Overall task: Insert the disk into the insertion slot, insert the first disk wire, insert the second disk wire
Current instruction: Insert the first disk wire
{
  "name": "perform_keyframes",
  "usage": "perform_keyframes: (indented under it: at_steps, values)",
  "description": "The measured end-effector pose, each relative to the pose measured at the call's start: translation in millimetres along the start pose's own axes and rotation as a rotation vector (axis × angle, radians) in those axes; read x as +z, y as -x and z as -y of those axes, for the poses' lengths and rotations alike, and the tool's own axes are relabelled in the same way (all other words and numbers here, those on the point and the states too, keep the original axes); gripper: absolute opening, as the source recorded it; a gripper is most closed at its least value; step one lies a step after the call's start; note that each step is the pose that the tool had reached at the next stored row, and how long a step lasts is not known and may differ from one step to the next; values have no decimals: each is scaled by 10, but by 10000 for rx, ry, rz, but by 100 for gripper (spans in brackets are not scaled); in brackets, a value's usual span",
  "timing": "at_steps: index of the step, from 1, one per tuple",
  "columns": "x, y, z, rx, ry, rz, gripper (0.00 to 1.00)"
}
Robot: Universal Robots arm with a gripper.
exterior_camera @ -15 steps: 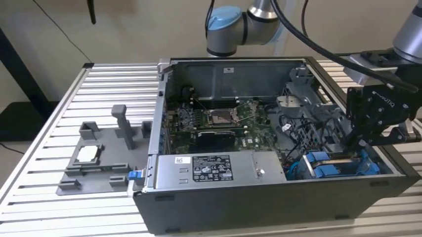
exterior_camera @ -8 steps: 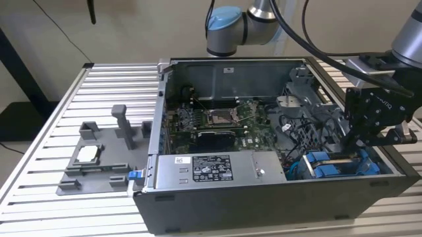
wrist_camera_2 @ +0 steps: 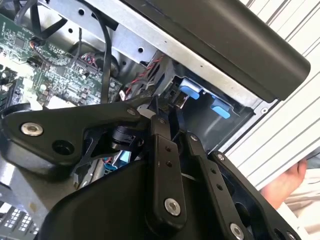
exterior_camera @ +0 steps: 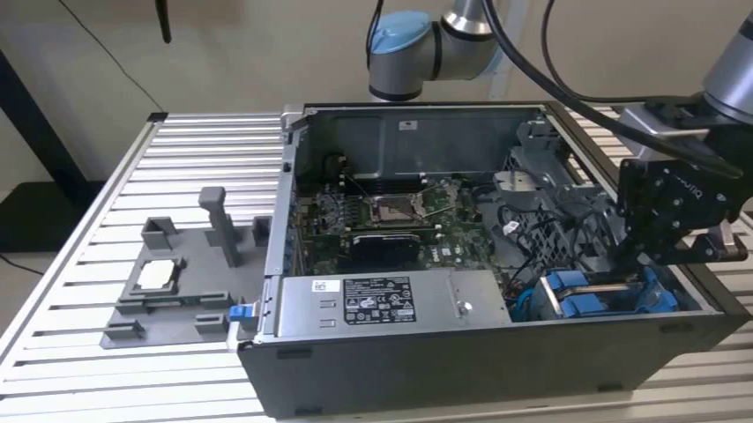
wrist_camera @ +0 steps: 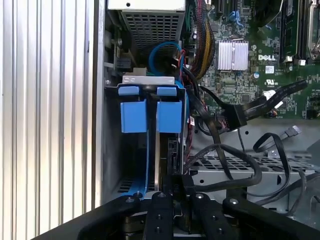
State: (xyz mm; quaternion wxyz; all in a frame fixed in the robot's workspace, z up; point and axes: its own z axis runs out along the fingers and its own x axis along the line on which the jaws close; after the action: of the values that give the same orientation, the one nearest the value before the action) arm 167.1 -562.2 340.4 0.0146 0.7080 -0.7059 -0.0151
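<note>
Disk insertion is the step in hand. In the first wrist view the end effector [wrist_camera: 175, 189] looks clamped on the disk [wrist_camera: 164, 155], which stands edge-on, partly inside the slot [exterior_camera: 612, 298], low on the exterior view's right. Seating it likely calls for a straight, square push.

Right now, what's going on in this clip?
The arm's gripper is down inside the open case, at the drive cage. The disk in its blue carrier stands on edge in the slot, right at the gripper. Black wires lie loose beside the cage.
</note>
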Motion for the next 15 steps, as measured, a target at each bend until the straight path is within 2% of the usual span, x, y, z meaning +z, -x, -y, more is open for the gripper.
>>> perform_keyframes:
  at_steps: [7,15]
  values:
    - [9,-1,1,133,-1,68,19]
    - [13,-31,7,134,-1,72,19]
